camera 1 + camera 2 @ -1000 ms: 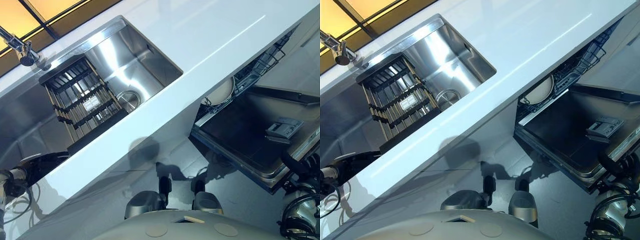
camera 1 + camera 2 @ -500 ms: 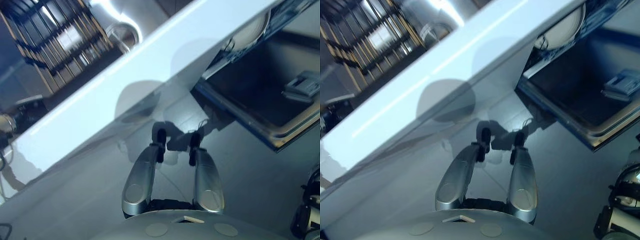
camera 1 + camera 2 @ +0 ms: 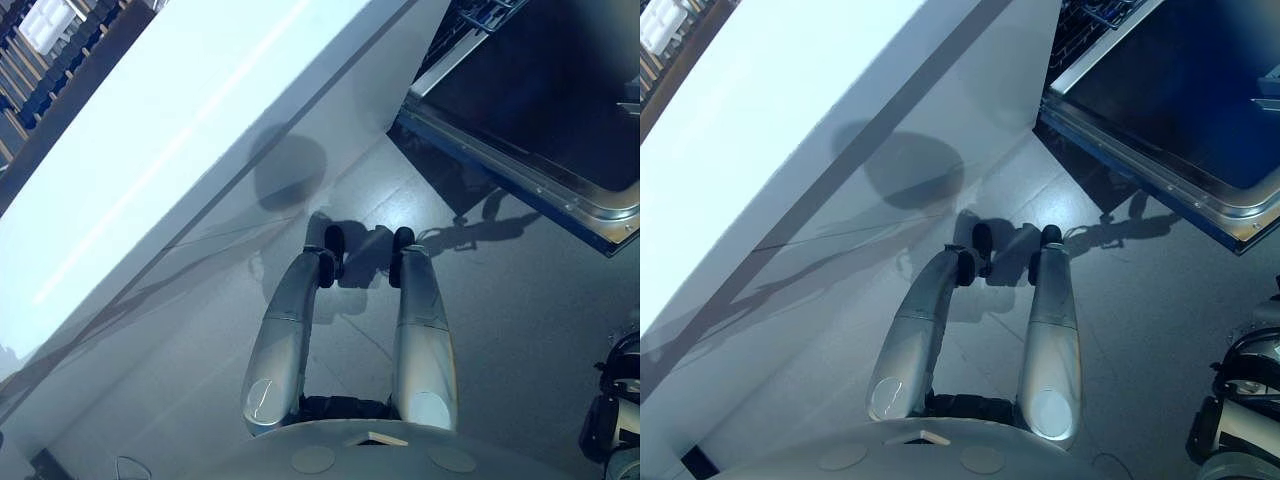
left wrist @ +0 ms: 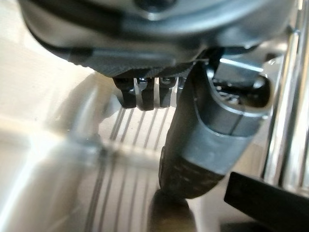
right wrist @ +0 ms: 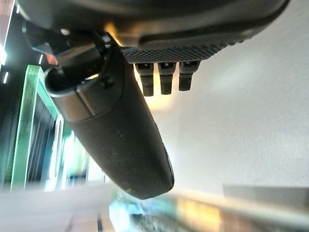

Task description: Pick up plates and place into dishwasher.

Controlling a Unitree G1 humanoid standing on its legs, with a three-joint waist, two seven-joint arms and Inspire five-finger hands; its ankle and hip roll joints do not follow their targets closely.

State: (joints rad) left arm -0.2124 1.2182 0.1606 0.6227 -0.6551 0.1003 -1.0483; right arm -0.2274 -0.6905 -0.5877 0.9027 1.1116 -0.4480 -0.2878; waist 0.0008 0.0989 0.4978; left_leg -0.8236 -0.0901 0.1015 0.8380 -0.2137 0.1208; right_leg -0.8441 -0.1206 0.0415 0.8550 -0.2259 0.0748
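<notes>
Dishwasher door (image 3: pixel 560 120) lies open beside white counter (image 3: pixel 180 130).

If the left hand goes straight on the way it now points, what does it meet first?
Probably the ribbed silver metal surface beyond the left hand; the depth is unclear.

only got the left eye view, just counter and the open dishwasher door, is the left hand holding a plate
observer: no, the left wrist view shows the left hand holding nothing, fingers relaxed over a ribbed steel surface
operator: and the right one
observer: the right hand is empty too, fingers relaxed, with a plain pale surface past it
</notes>
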